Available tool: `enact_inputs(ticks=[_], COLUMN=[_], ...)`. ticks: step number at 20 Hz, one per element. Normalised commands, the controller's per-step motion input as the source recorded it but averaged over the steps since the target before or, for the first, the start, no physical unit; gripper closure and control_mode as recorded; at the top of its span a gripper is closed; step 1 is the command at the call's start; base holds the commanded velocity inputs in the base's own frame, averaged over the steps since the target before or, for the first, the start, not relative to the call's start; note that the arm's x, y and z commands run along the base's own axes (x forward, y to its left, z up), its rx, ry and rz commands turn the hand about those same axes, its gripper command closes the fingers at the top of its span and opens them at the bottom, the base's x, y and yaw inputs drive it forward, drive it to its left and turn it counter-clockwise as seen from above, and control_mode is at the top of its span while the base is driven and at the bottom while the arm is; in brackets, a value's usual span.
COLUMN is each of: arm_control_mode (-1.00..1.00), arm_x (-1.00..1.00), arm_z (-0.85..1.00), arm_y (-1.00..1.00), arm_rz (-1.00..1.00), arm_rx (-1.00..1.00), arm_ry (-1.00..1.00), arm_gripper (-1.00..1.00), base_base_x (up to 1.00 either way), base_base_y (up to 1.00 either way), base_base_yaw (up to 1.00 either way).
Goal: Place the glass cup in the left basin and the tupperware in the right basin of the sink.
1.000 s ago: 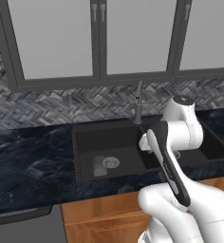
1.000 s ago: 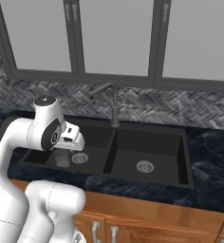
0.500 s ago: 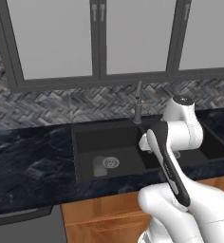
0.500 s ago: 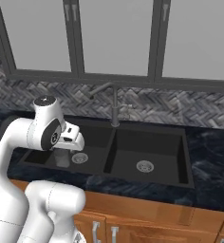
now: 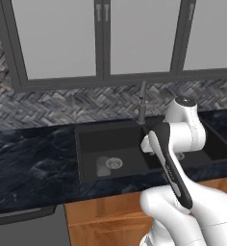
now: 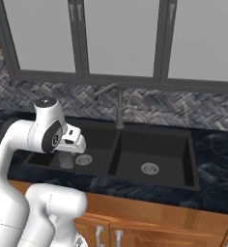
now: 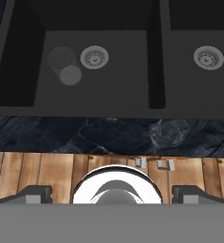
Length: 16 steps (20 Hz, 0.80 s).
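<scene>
My two-finger gripper stands with its jaws wide apart, the dark fingertips at the bottom corners of the hand view and nothing between them. It hangs above the front edge of the dark marbled counter, looking down over the wooden cabinet fronts and into the matte black double sink.

Finding: the small translucent greyish glass cup already rests on the floor of the left basin, just beside the round silver drain. It appears to lean rather than stand square, though I cannot settle that. The right basin holds only its own drain.

The tupperware is unsighted, so its look and grip point cannot be assessed. By its name I judge it light, slightly yielding plastic, best taken across its width near the rim with moderate squeeze.

The cup, I judge, is rigid, smooth, slippery and breakable; any regrip belongs across the body below the rim.
</scene>
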Motion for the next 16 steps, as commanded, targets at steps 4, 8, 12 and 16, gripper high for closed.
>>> enact_inputs(ticks=[4,8,12,16], arm_control_mode=[1.0,1.0,1.0,1.0], arm_x=[0.0,0.0,0.0,0.0], arm_z=[0.0,0.0,0.0,0.0], arm_y=[0.0,0.0,0.0,0.0], arm_rz=[0.0,0.0,0.0,0.0], arm_rx=[0.0,0.0,0.0,0.0], arm_ry=[0.0,0.0,0.0,0.0], arm_gripper=[-1.0,-1.0,-1.0,-1.0], base_base_x=[-0.21,-0.22,0.0,0.0], base_base_y=[-0.25,-0.67,-0.67,-0.81], base_base_yaw=[0.01,-0.01,-0.01,0.0])
